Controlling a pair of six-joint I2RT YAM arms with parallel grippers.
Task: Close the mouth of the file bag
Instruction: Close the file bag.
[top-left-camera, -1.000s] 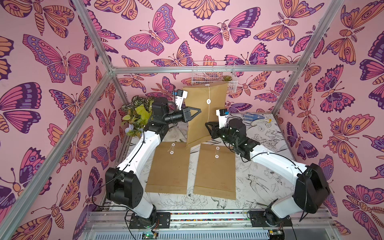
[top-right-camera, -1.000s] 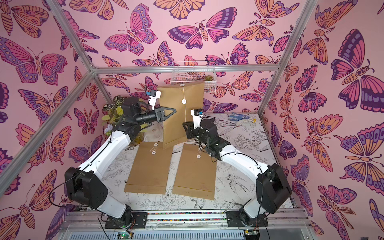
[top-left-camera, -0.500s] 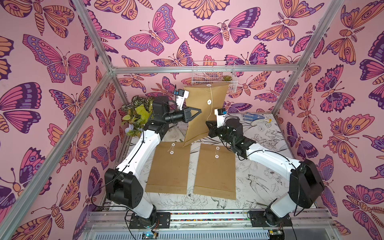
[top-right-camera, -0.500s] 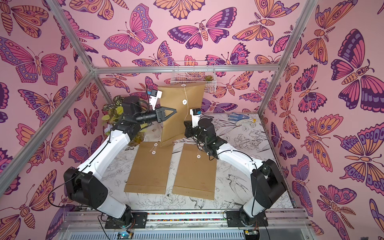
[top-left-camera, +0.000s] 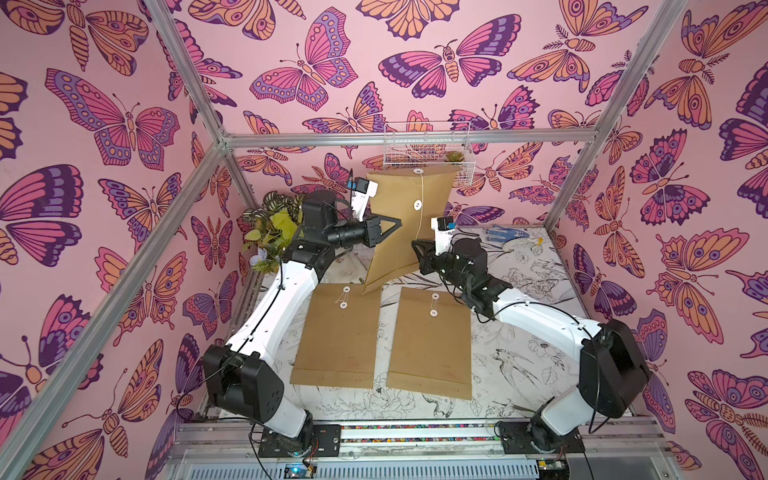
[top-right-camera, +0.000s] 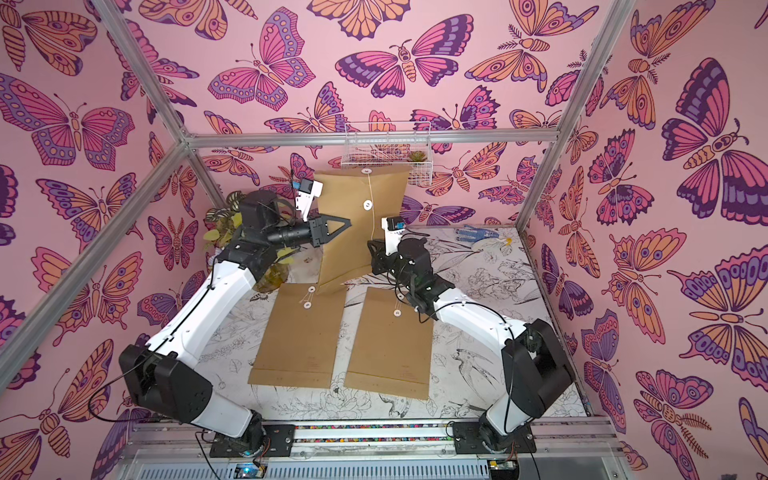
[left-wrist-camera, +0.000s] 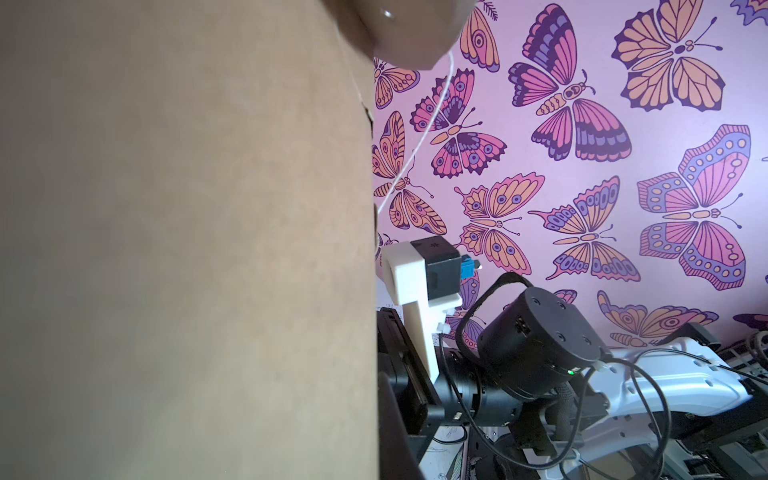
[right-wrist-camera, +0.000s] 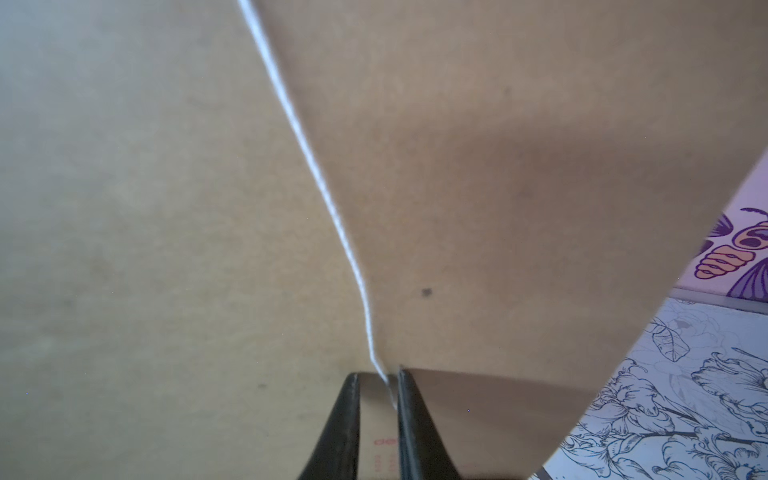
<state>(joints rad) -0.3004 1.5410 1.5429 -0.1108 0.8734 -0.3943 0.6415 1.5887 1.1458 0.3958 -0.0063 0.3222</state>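
One bag (top-left-camera: 397, 253) raised upright over worktop (top-left-camera: 519, 332) rear, edge clamped in left hand (top-left-camera: 394, 224). String (right-wrist-camera: 316, 174) runs up from right hand (right-wrist-camera: 376, 378), jaws nearly together, pinch unclear.

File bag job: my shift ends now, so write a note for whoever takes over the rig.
Left gripper shut on a side edge of the file bag, holding it upright.
Right gripper narrowly open, the string ending between its jaws, not clearly pinched.
Two other bags lie flat on the table.
Done: bag raised, string reached.
Left: pinch the string, wind it round the lower button, let go.
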